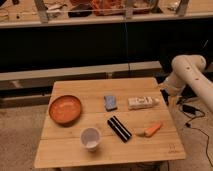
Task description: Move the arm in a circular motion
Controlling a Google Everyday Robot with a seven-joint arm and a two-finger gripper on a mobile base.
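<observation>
1. the arm (189,70) hangs off the counter's (85,89) far right corner, with the claw (164,90) just beside that edge; spread or pressed together, i cannot tell.
2. a low circle could clip the edge or sweep the white tube (143,102).

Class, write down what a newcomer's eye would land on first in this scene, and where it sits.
The thick cream-white robot arm bends in from the right edge, its pincer beside the far right corner of the light wooden table. On the table's left side, a round orange bowl stands out, with a white cup nearer the front edge.
</observation>
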